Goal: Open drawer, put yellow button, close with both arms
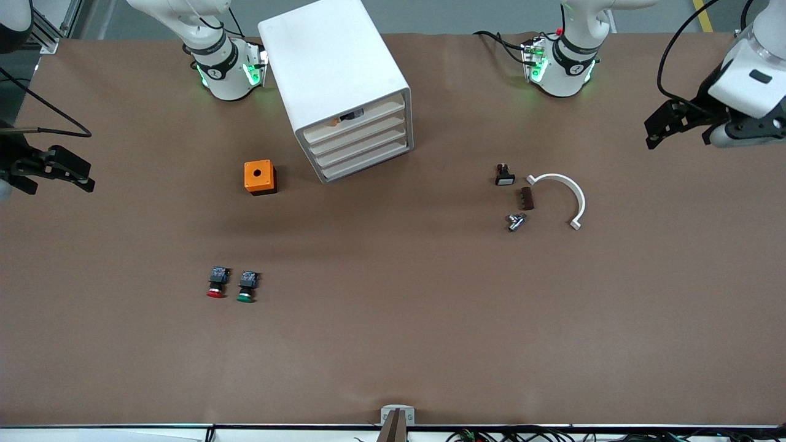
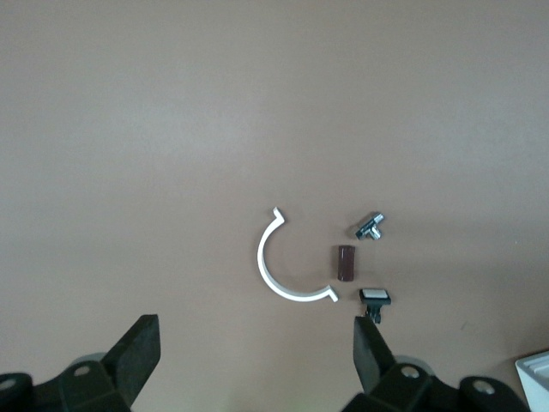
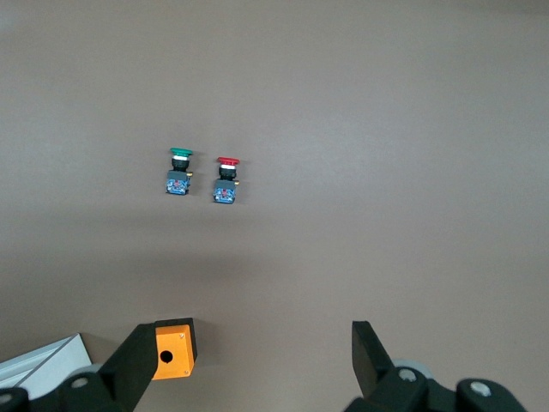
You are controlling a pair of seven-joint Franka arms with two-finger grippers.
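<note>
I see cream top drawer (image 1: 358, 118) nearly closed, yellow-capped button (image 1: 334, 122) inside; left hand (image 2: 257, 352), right hand (image 3: 253, 360) spread, empty, above desk ends.

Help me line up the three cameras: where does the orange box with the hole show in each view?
Front view: orange box on the table beside the white cabinet, toward the right arm's end.
Left wrist view: not in it.
Right wrist view: orange box at the frame's edge.
Shared landmark: green-capped button.

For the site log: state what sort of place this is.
Likely a robotics lab bench: two white arms on a brown-covered table, a small white drawer cabinet, and loose pushbutton switches laid out as test parts.
</note>
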